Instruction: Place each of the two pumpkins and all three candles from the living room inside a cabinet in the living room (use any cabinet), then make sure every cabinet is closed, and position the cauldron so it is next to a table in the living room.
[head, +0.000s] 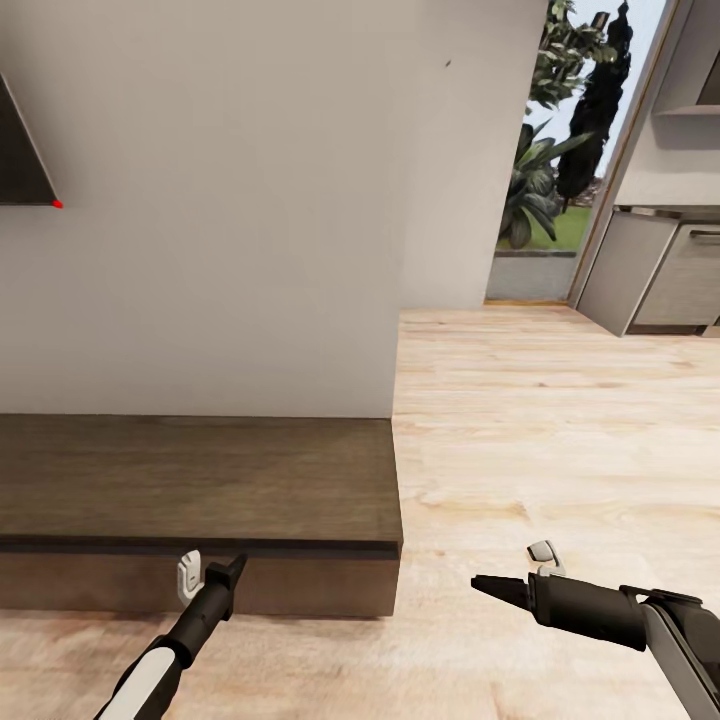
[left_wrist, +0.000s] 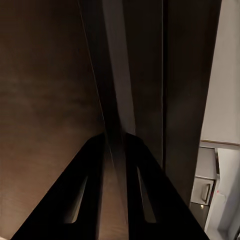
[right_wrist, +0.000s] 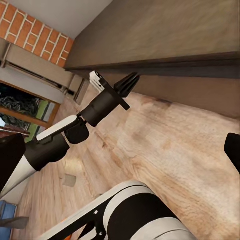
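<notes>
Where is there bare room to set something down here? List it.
The cabinet top shows bare from the wall to its front edge. The wood floor right of the cabinet lies open toward the grey kitchen units. It is tight at the cabinet's front, where the left claw sits close; the right claw hovers over floor.

1. The left arm (head: 165, 650), at the lower left of the head view, is showing a white forearm shell running into a matte black wrist.
2. The left gripper (head: 232, 572) is wearing dark tapered fingers, with a small white bracket (head: 189, 574) beside it.
3. The right arm (head: 640, 615), at the lower right, is showing a black cylindrical wrist and a grey-white shell.
4. The right gripper (head: 490, 586) is ending in black pointed fingers, with a white clip (head: 545, 553) above it.
</notes>
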